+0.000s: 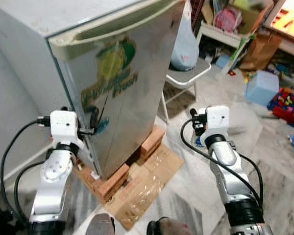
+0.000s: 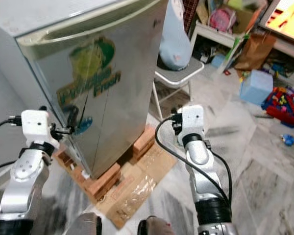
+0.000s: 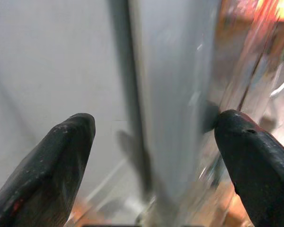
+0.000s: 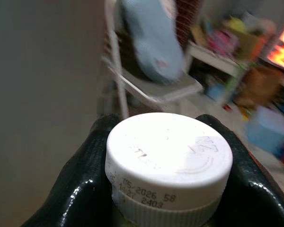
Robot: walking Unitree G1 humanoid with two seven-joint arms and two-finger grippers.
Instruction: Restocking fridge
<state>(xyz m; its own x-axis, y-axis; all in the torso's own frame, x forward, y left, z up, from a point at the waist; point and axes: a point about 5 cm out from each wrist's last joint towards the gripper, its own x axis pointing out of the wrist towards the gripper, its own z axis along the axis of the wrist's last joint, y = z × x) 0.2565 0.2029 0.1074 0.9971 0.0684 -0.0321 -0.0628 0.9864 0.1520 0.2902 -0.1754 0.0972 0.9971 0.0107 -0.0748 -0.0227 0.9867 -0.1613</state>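
The right gripper (image 4: 168,189) is clamped on a bottle, its two black fingers (image 4: 80,189) pressing either side just under the white screw cap (image 4: 168,158), which has a printed date code on its rim; what is inside the bottle cannot be made out. That arm is raised in the open floor space to the right of the fridge (image 1: 122,88), well apart from it. The left gripper (image 3: 151,156) has its fingers spread wide, one fingertip (image 3: 61,151) on the grey side panel and the other on the shiny door face, straddling the front corner edge of the fridge low down. The silver fridge door is closed, with a green and yellow sticker (image 1: 112,68) on it, and the fridge stands on bricks (image 1: 110,181) over flattened cardboard (image 1: 147,181). Behind it, a folding chair (image 1: 186,78) carries a pale blue bag (image 1: 183,44). Further right, toys (image 1: 286,105) and a blue box (image 1: 261,87) lie scattered on the marble floor.
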